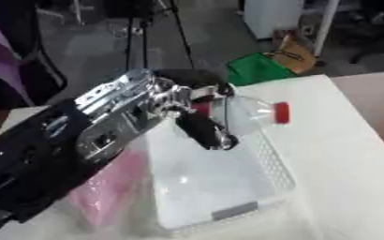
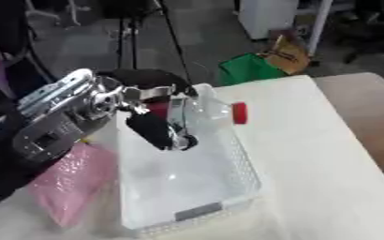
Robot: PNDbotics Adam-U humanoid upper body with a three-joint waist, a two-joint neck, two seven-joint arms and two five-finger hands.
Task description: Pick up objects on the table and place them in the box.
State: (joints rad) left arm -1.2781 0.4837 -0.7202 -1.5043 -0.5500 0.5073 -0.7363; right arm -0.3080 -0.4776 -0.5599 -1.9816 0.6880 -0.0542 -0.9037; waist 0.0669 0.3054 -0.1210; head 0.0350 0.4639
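Observation:
My left hand (image 1: 197, 123) reaches in from the left and is open around a clear plastic bottle (image 1: 246, 112) with a red cap (image 1: 282, 112). The bottle lies sideways in the air over the far end of the white box (image 1: 265, 161), cap pointing right. The box is a white perforated basket with nothing visible inside it. A pink bag (image 1: 105, 190) lies on the table against the box's left side, partly under my left arm. My right hand does not show in either view.
The white table (image 1: 343, 154) stretches to the right of the box, with a brown surface (image 1: 375, 101) beyond its right edge. Past the far edge stand a green bin (image 1: 257, 70) and tripod legs (image 1: 138, 37) on the floor.

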